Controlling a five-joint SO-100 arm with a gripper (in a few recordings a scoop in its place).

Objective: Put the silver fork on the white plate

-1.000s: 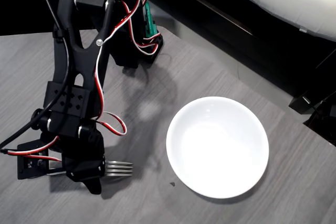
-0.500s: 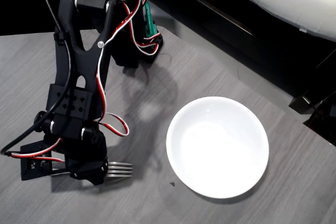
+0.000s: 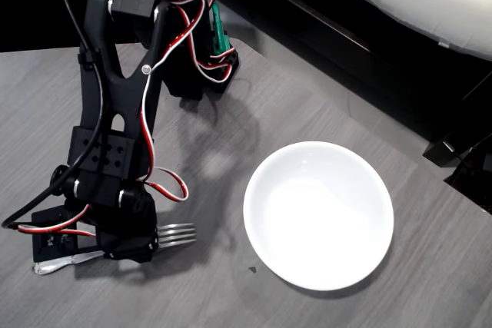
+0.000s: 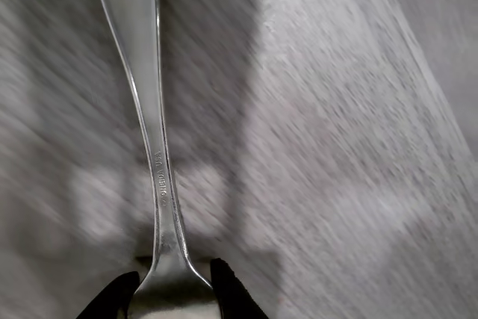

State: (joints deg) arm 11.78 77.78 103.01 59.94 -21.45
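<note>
Jaws [image 4: 170, 289] were clamped on the silver fork [image 3: 175, 233] near its neck, both black tips pressing the metal in the wrist view. In the overhead view the fork lay roughly left to right at the picture's lower left, handle end at the left, tines pointing right toward the white plate [image 3: 318, 215]. Fork and plate were apart on the grey bench [image 3: 231, 151]. Nothing sat in the plate.
</note>
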